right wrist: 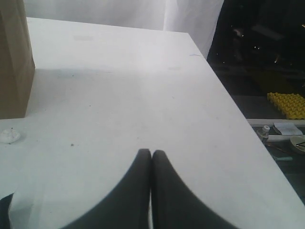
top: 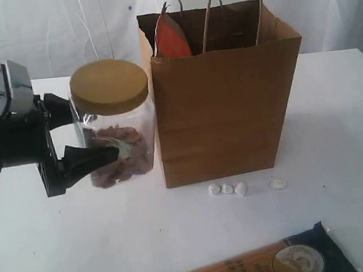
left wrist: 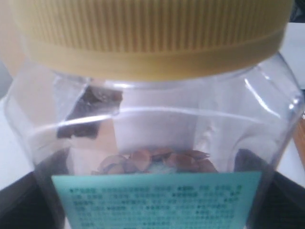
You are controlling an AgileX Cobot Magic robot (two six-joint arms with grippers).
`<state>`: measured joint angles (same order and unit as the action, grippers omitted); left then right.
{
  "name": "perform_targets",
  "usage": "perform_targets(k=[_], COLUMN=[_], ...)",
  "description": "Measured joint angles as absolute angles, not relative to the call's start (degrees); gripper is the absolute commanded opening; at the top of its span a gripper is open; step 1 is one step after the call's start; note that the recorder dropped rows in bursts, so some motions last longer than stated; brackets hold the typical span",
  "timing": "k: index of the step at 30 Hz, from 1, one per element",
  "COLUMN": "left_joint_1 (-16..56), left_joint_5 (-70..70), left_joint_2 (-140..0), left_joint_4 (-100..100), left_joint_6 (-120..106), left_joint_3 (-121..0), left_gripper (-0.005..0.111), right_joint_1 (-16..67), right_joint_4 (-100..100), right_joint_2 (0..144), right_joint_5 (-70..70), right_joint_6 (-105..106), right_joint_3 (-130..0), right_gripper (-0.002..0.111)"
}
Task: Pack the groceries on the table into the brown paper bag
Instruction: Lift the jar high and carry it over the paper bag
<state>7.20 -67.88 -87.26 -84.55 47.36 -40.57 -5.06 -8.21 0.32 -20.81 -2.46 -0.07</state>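
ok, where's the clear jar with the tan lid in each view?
Exterior view: clear jar with tan lid left of centre, between the left gripper's fingers, right beside the brown paper bag.
Left wrist view: the jar fills nearly the whole frame.
Right wrist view: not in it.
Shared landmark: the brown paper bag; a corner of it shows in the right wrist view too.

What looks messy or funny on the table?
A few small white bits lie loose on the table at the foot of the brown paper bag, like spilled crumbs. An orange-brown pouch also pokes out of the bag's top at a tilt. Nothing else stands out.
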Motion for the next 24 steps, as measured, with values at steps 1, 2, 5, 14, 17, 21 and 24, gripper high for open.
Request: perform_targets(k=[1, 2, 5, 14, 17, 21, 24], left_joint_1=[7.2, 7.2, 7.2, 7.2, 7.4, 10.2, 14.7], left_joint_5=[-68.0, -68.0, -68.0, -68.2, -68.3, -65.4, -61.9], left_joint_2=[-85.6, -83.9, -78.9, -68.1, -67.8, -70.2, -74.2], left_joint_4=[-84.5, -84.5, -84.4, -69.0, -62.3, -59.8, -59.8], left_joint_6=[47.5, 47.5, 47.7, 47.8, 47.8, 48.4, 48.6], left_joint_3=[-40.6, -40.6, -40.6, -50.7, -56.7, -63.5, -68.4], left_gripper=[0.0, 0.0, 0.0, 0.0, 0.0, 0.0, 0.0], right_joint_1=[-5.1, -5.1, -5.1, -5.1, -5.1, -5.1, -5.1], right_joint_4=[-8.2, -8.2, -8.2, -8.2, -8.2, -8.2, -8.2], right_joint_2=[0.3, 0.3, 0.3, 0.3, 0.3, 0.3, 0.3], right_joint_5=[-20.8, -20.8, -20.8, -20.8, -20.8, -20.8, -20.8], right_joint_6=[-2.5, -2.5, -2.5, -2.5, -2.5, -2.5, -2.5], right_joint_3=[-0.1, -0.1, -0.1, -0.1, -0.1, -0.1, -0.1], right_gripper=[0.0, 0.0, 0.0, 0.0, 0.0, 0.0, 0.0])
